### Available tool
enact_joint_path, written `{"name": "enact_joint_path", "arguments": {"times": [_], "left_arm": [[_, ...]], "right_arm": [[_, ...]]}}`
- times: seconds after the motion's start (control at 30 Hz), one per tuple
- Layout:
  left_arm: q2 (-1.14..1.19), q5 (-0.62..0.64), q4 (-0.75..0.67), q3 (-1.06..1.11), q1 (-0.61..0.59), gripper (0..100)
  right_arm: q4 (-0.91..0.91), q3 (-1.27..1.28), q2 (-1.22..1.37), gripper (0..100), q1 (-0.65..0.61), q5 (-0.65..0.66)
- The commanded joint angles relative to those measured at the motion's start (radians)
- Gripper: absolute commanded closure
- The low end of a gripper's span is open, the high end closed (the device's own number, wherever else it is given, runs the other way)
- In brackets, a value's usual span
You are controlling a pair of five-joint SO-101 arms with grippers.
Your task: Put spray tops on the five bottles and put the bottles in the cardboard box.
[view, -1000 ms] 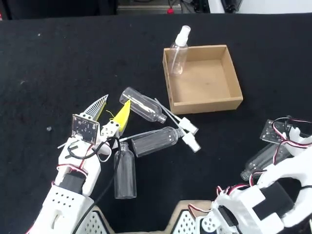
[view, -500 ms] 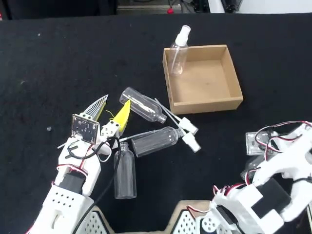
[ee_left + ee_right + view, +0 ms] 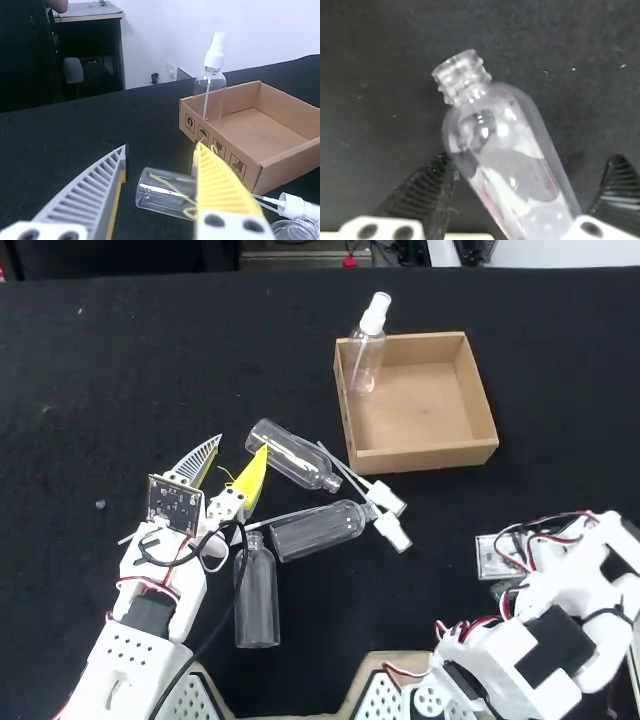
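In the right wrist view, an uncapped clear bottle [image 3: 505,165] lies on the black table between the black fingers of my right gripper [image 3: 530,161]. The gripper is open and straddles the bottle's body. My left gripper [image 3: 240,445] is open, with grey and yellow fingers, just short of a lying bottle [image 3: 293,455] [image 3: 162,192]. Two more uncapped bottles [image 3: 318,530] [image 3: 256,590] lie beside the left arm. Two white spray tops [image 3: 385,502] [image 3: 392,530] lie before the cardboard box [image 3: 420,455] [image 3: 260,160]. A bottle with a spray top [image 3: 367,345] [image 3: 212,80] stands in the box's far left corner.
The right arm [image 3: 560,610] sits at the table's near right corner. The table is black cloth, with open space at the far left and to the right of the box. A dark desk and chair stand behind the table in the left wrist view.
The right arm's wrist has swung left and down over the bottle at the near right, covering it in the high view. The left arm and the other bottles have not moved.
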Motion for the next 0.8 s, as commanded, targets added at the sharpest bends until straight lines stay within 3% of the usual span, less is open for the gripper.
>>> {"name": "enact_joint_path", "arguments": {"times": [0.0, 0.13, 0.17, 0.23, 0.33, 0.57, 0.63, 0.77], "left_arm": [[-0.008, -0.008, -0.023, 0.018, 0.004, 79], [-0.008, -0.008, -0.023, 0.018, 0.004, 79], [-0.008, -0.008, -0.023, 0.018, 0.004, 79], [-0.008, -0.008, -0.023, 0.018, 0.004, 79], [-0.008, -0.008, -0.023, 0.018, 0.004, 79], [-0.008, -0.008, -0.023, 0.018, 0.005, 79], [-0.008, -0.008, -0.023, 0.018, 0.004, 79], [-0.008, -0.008, -0.023, 0.018, 0.004, 79]], "right_arm": [[-0.031, 0.001, -0.054, 68.6, -0.014, -0.074], [-0.031, 0.001, -0.054, 98.0, -0.038, -0.253], [-0.031, -0.001, -0.054, 98.8, -0.046, -0.311], [-0.031, -0.001, -0.054, 92.8, -0.052, -0.456], [-0.031, -0.002, -0.054, 95.5, -0.061, -0.709], [-0.034, -0.076, -0.044, 97.9, -0.011, -1.629], [-0.006, -0.117, -0.045, 95.6, -0.006, -1.751], [0.204, -0.194, -0.045, 77.8, -0.037, -1.768]]}}
